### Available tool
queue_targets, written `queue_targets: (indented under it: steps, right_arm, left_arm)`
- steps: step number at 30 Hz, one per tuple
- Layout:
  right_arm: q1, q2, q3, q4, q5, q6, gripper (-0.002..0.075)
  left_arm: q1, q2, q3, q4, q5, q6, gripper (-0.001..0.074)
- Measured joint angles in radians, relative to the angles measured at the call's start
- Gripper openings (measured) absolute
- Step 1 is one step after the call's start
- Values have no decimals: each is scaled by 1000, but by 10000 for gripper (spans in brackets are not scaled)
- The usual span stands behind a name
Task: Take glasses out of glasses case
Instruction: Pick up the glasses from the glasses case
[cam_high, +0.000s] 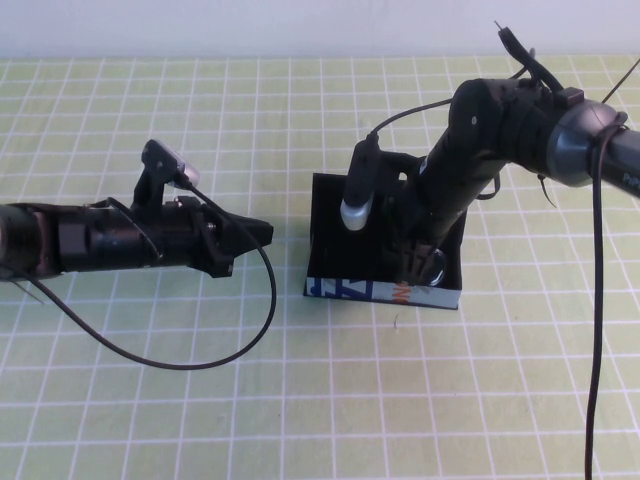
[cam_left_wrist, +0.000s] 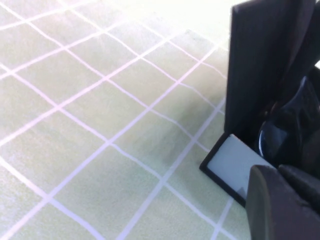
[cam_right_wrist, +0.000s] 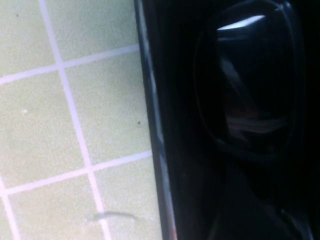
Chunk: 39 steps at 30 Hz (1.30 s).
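Right gripper down inside the glasses case, grip state unclear; left gripper beside case, closed and empty. Glasses light, glossy, slippery: best pinched at frame bridge.

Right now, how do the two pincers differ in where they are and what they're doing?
The right pincer reaches down inside the glasses case, close over the glasses; the left pincer hovers beside the case, outside it. The right arm points steeply down; the left lies level over the table. Both are black.
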Motion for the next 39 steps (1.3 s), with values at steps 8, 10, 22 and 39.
queue_targets:
  steps: [8,10,22,39]
  right_arm:
    - [0,0,0,9,-2,0,158]
    - [0,1,0,11,-2,0,137]
    - [0,-1,-21,28,55,2,13]
    - [0,-12,-308,14,289,203,9]
  left_arm:
    - [0,0,0,1,12,0,-4]
    - [0,0,0,4,14,0,-4]
    - [0,0,0,13,38,-7,-4]
    - [0,-38,0,8,44,-74,-4]
